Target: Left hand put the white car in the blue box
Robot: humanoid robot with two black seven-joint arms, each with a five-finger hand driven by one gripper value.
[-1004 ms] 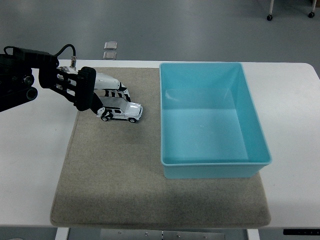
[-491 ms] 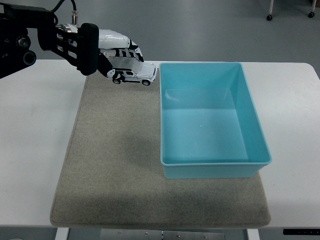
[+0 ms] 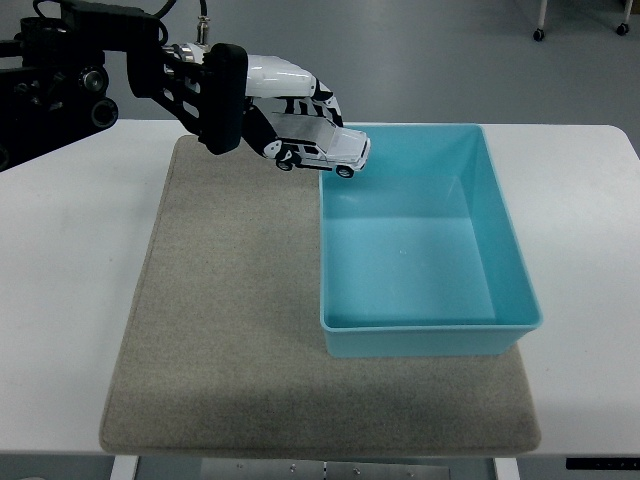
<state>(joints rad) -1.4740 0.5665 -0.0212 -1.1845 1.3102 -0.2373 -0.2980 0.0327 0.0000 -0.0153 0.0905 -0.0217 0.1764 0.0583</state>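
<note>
1. Reaching in from the left edge, the left hand (image 3: pixel 262 110) is raised above the worktop (image 3: pixel 70 260) with its fingers (image 3: pixel 300 85) closed around the white car (image 3: pixel 322 153).
2. The car hangs in the air, tilted nose-down toward the right, touching neither the mat nor the box.
3. Its front end sits over the far-left corner of the blue box (image 3: pixel 425 340), while its rear is tucked into the hand, over the mat's far edge.
4. The fingers are white with black bands and lie along the car's far side; the palm and wrist behind them are black.
5. A black cable rises from the wrist toward the top of the picture.
6. The blue box is a rectangular open tub standing on the right part of a grey-beige mat (image 3: pixel 230 340), and nothing lies inside it.
7. The mat covers the middle of the white worktop, and the box's right side reaches just past the mat's right edge.
8. Beyond the worktop is a grey floor (image 3: pixel 430 50), with furniture wheels (image 3: pixel 540 34) at the top right corner.
</note>
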